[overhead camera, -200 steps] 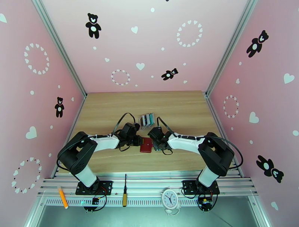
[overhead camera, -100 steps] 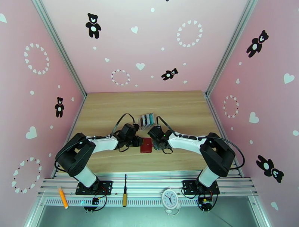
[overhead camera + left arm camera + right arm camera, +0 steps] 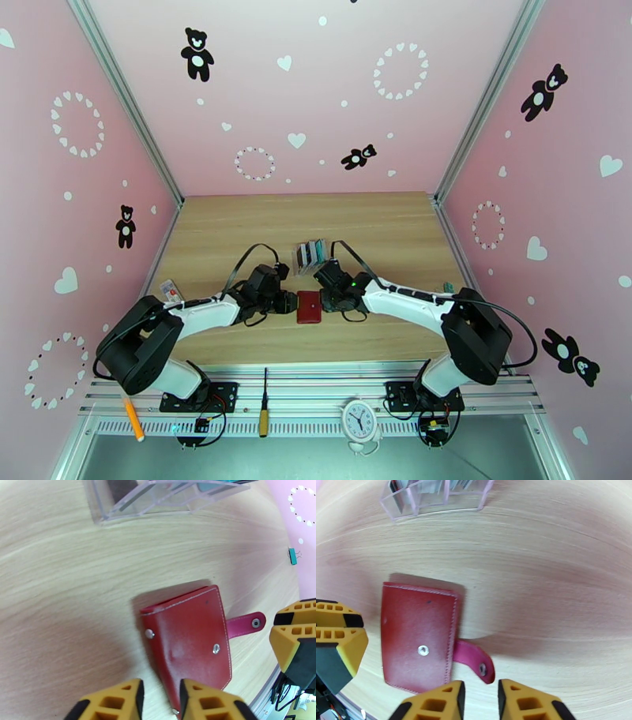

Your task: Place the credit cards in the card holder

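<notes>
Now: card holder (image 3: pixel 309 306) lies flat on tabletop, folded shut, snap tab (image 3: pixel 474 660) undone and pointing toward right tool (image 3: pixel 481 689). Left tool (image 3: pixel 162 689) at holder's opposite edge. We see both tools at narrow gap, holding nothing. Credit cards (image 3: pixel 319 252) stand in clear rack (image 3: pixel 130 503) just beyond holder. We judge holder light, soft, floppy at fold: pin one cover, lift other by tab. Cards look stiff, thin, slick: pinch upper edges.

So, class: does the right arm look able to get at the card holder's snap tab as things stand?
Probably yes. The snap tab lies unfastened on the table, pointing at the right tool, whose fingers stand apart just short of it; nothing lies between.
</notes>
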Action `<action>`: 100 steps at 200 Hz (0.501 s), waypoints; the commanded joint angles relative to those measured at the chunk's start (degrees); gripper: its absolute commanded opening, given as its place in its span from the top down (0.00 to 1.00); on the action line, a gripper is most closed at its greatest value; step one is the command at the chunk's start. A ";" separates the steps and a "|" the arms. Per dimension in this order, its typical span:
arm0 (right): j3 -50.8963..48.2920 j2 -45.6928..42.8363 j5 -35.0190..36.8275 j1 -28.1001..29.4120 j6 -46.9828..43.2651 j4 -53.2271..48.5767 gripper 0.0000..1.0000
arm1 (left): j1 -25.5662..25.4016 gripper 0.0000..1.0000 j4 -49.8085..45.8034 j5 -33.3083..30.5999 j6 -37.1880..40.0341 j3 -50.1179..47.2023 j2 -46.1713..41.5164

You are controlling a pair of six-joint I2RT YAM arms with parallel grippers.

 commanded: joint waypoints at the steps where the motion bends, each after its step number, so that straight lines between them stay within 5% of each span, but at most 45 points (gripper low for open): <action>1: 1.75 -0.84 -3.44 0.38 -0.38 1.54 0.77 | 0.31 0.72 1.32 2.55 0.08 -0.23 0.84; 100: 1.18 3.80 -6.98 -0.03 -0.03 5.63 0.76 | -0.20 0.75 1.48 5.68 0.33 1.14 4.12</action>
